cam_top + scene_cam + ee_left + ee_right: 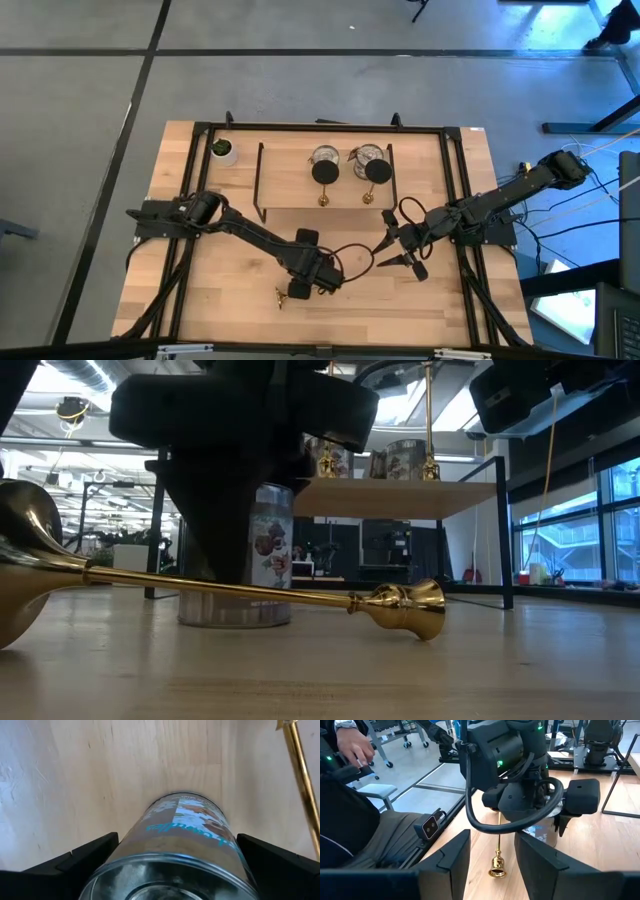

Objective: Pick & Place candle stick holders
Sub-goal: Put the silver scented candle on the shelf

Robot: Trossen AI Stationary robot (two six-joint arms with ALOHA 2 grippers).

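near edge: gold-brass stick (pixel 230 592) lying flat on the table (pixel 440 300), disc end toward the low camera, knob end pointing across the board; rolling likely if nudged, so best approached across the stem

left gripper (pixel 300 285): hanging low over the front-centre of the table, fingers (pixel 80 857) spread wide and straddling a silvery cup (pixel 182 845); not yet closing on it; cup standing upright just beside the lying stick, printed label facing the wrist camera; wide stance presumably giving clearance around the round wall before the squeeze

right gripper (pixel 400 248): waiting mid-table right of centre, pincer partly apart and gripping nothing; aimed toward the left arm, staying clear of its work

shelf: black wire rack (pixel 262 180) carrying a wooden board at the back; two more cups (pixel 326 156) standing there, each with a stick upright in front, dark discs facing up; looking like the placing spot

far corner: white pot (pixel 222 152) with plant sitting left of the rack, uninvolved
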